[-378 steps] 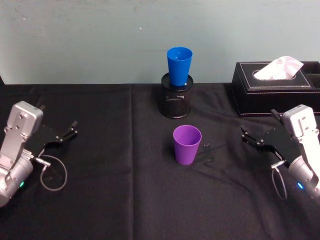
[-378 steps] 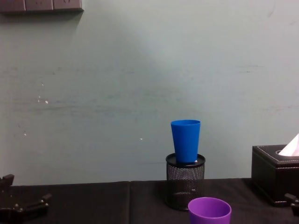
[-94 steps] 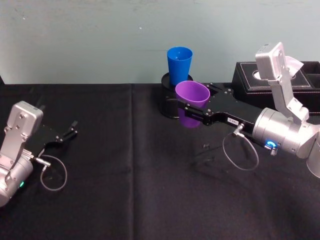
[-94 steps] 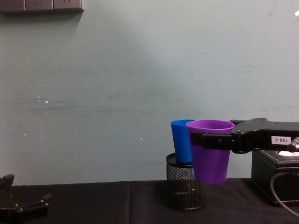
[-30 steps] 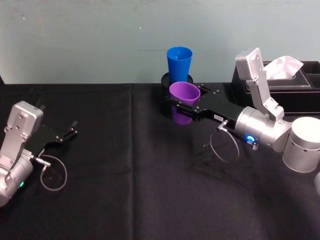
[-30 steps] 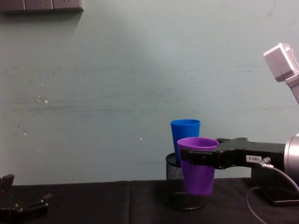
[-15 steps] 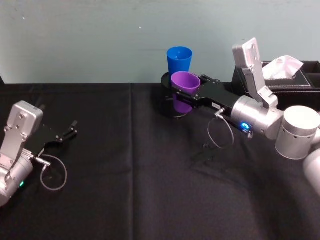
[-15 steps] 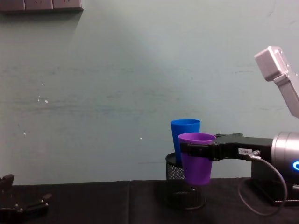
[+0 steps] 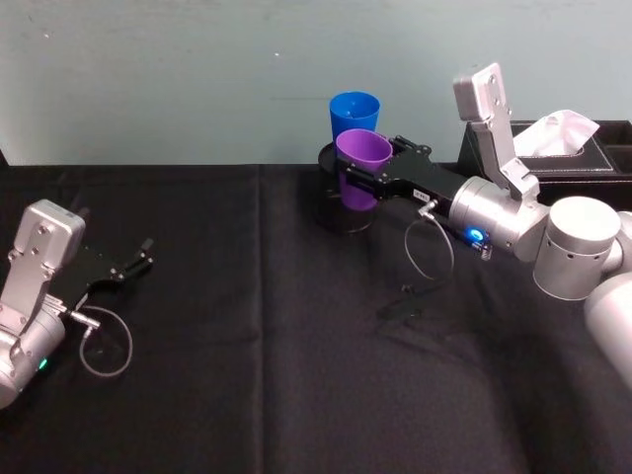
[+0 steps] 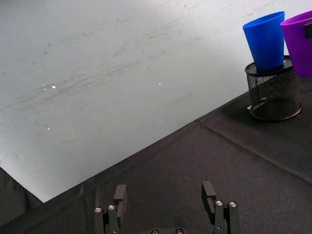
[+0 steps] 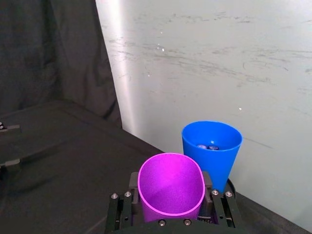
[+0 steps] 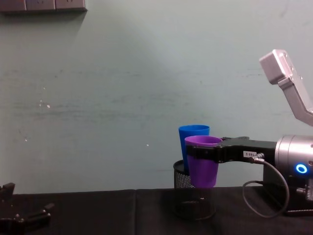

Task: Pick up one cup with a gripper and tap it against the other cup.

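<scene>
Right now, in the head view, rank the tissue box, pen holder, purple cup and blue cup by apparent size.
1. Tissue box, though the arm hides part.
2. Pen holder.
3. Purple cup and blue cup: not ranked; they look alike, and the purple one, held in the right gripper, overlaps the blue.

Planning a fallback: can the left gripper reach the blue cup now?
Probably yes, reach permitting: left gripper sits open far left; blue cup is free on its left; right gripper holds purple cup at its front.
</scene>
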Motion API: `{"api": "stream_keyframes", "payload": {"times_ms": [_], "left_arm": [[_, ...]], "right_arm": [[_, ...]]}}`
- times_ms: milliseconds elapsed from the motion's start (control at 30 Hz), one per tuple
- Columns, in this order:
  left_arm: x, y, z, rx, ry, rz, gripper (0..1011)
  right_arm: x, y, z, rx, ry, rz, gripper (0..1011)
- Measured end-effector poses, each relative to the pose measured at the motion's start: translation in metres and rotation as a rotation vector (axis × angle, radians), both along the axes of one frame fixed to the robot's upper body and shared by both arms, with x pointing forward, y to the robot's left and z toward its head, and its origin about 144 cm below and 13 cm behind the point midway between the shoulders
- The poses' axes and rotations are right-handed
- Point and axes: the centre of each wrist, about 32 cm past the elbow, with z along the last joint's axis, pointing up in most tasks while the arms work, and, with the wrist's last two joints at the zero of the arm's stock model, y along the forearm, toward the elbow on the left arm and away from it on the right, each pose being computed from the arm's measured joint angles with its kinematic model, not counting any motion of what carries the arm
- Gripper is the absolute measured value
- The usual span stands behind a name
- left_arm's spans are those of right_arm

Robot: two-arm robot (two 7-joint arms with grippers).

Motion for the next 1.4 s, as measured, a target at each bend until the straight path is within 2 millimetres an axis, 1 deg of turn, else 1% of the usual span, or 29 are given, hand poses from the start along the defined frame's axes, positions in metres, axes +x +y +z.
{"api": "stream_keyframes", "payload": {"times_ms": [633,1033,1400], "left_arm": [[0.000,0.000,0.000,0.000,0.000,0.000,1000],[0.000,0.000,0.000,0.000,0.000,0.000,1000],[0.000,0.000,0.000,0.000,0.000,0.000,1000]], "right_arm": [[0.020,0.001,0.003,0.006,-0.005,-0.018,726],[0.027,0.002,0.003,0.020,-0.006,-0.023,724],[0.028,0.003,0.002,0.026,-0.001,-0.022,724]]}}
